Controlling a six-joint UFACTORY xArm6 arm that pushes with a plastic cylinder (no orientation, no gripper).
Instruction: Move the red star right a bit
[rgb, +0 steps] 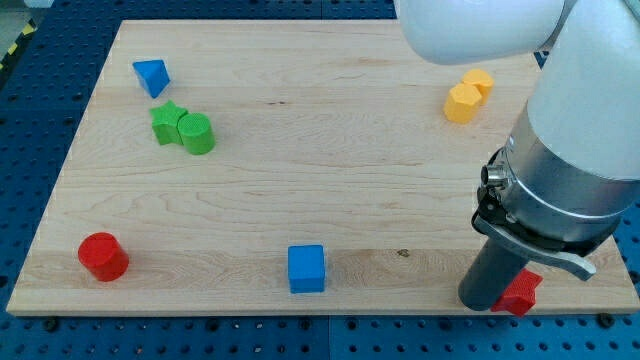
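Note:
The red star (521, 293) lies at the view's bottom right, close to the board's bottom edge, and my arm partly hides its left side. My dark rod comes down right beside it. My tip (488, 304) stands just left of the red star and seems to touch it.
A blue cube (306, 268) sits at bottom centre and a red cylinder (103, 256) at bottom left. A green star (167, 123), a green cylinder (197, 133) and a blue triangle (150, 76) are at top left. Two yellow blocks (466, 98) sit at top right. The wooden board (320, 190) ends just below the red star.

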